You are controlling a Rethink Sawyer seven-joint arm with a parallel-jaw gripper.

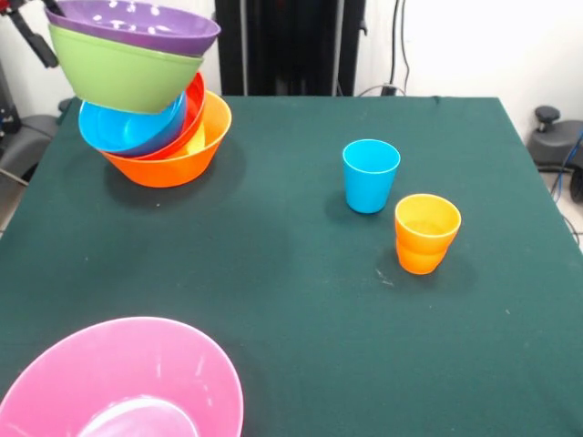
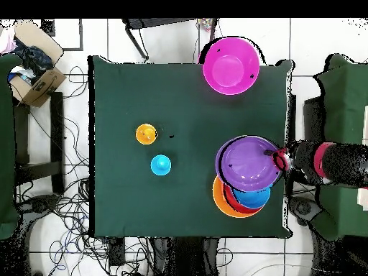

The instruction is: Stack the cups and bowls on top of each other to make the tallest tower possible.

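Leaning tower (image 1: 150, 105) of nested bowls on the worktop (image 1: 291, 273); tool (image 2: 279, 158) at the purple bowl's (image 2: 246, 161) rim, its state cannot be told. Blue cup (image 1: 371, 175) beside orange cup (image 1: 426, 233).

The front camera stood across the dark green cloth-covered tabletop (image 1: 301, 300), low and close, with the robot's side at its left; the big glossy pink plastic bowl (image 1: 123, 378) sat nearest its lens. The overhead camera looked straight down from high up, taking in the whole tabletop (image 2: 187, 93) and surrounding floor. Both views shared the tabletop and that pink bowl (image 2: 231, 66).
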